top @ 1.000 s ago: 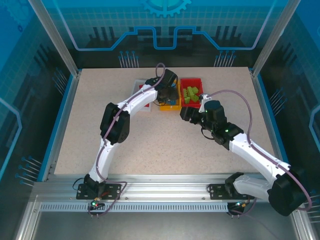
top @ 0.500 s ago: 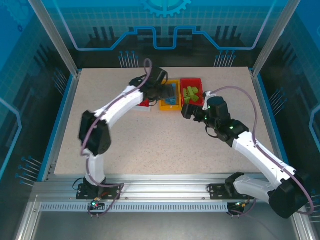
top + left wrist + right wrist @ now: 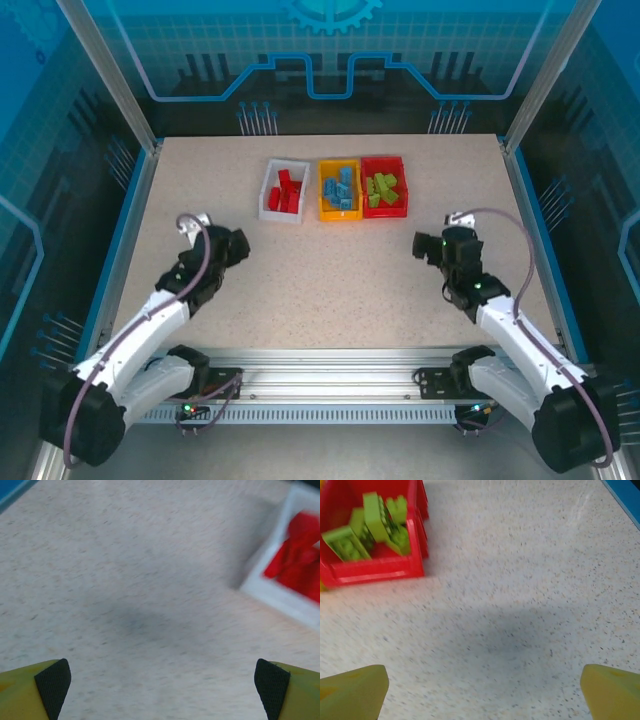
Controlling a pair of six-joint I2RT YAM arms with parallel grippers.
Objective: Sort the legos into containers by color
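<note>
Sorting's looking done. Red legos (image 3: 284, 190) are lying in white bin (image 3: 268, 203), just left of orange bin (image 3: 339, 214). Blue legos (image 3: 342, 188) are sitting inside it, and green legos (image 3: 381, 190) in red bin (image 3: 386, 212), just right of it. L gripper (image 3: 236, 244) & R gripper (image 3: 424, 243) are hanging wide open and empty, well short of orange bin, one each side. Likely wrap-up: I'd be keeping arms off bins, nudging nothing.

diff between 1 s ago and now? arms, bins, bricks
Both grippers retreated: the left gripper from over the white bin and orange bin to the near left, the right gripper from beside the red bin to the near right. Both are open and empty now. The bins have not shifted; red bricks, blue bricks and green bricks lie sorted in them.
</note>
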